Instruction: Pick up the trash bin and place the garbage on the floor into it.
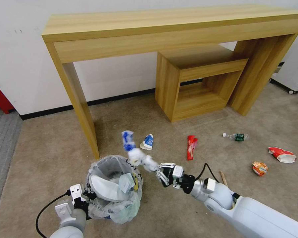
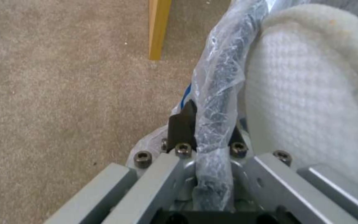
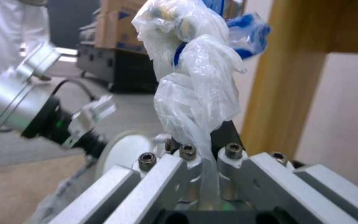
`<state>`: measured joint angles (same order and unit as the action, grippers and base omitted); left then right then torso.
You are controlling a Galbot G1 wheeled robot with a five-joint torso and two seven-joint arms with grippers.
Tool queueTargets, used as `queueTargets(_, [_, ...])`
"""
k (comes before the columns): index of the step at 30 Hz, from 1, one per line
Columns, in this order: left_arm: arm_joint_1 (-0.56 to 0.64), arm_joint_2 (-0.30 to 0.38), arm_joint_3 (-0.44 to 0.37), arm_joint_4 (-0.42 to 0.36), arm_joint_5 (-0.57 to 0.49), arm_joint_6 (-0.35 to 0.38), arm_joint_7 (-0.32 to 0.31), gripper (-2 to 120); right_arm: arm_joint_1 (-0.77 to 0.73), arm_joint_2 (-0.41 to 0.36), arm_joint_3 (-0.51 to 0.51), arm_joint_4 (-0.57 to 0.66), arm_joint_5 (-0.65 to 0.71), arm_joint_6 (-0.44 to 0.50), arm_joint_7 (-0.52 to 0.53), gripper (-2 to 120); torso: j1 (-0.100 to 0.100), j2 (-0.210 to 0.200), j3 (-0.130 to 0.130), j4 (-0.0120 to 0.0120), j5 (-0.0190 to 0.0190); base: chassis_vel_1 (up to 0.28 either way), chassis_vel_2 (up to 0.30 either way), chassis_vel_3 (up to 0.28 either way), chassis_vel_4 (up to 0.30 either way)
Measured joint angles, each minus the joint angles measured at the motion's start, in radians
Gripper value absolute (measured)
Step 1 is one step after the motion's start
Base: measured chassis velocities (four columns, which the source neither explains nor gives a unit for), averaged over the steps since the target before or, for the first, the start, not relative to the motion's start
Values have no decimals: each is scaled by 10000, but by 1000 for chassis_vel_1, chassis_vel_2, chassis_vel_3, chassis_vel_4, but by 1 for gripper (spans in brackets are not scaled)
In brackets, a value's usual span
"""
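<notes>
The trash bin, lined with a crinkly whitish bag, hangs at the lower left over the beige floor. My left gripper is shut on its bagged rim. A white slipper and a pale blue mask lie inside. Just right of the bin, my right gripper is shut on a crumpled white-and-blue plastic wrapper that sticks up past the bin's far edge. Garbage on the carpet: a blue-white carton, a red wrapper, a bottle, a red-white wrapper, an orange wrapper, a stick.
A long wooden desk spans the back; its left leg stands just beyond the bin. A wooden cube stool sits under the desk. Grey ribbed carpet borders the left, and a white appliance stands at the far right.
</notes>
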<state>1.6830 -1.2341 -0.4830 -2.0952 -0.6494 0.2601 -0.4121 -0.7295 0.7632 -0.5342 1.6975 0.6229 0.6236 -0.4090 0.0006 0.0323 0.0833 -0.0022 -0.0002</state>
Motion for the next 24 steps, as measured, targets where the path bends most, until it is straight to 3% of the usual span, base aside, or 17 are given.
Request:
queueTargets(5, [97,-212,1,-66,156,3,2,0,1013,618,-1315,-999,55,-10,33,0,0,0,0,2,2,0,0,0,0])
queueTargets(12, [189,-410,-10,-144,277,5,11,0,1662,1166,-2364,-1965,179,-11,112,0,0,0,1,-1,1,0,0,0,0])
queueTargets(24, [269,-498,-55,-197,379,6,16,0,1833,1489,-2730,-2571,-13,42,113,0,0,0,0,-1,1,0,0,0,0])
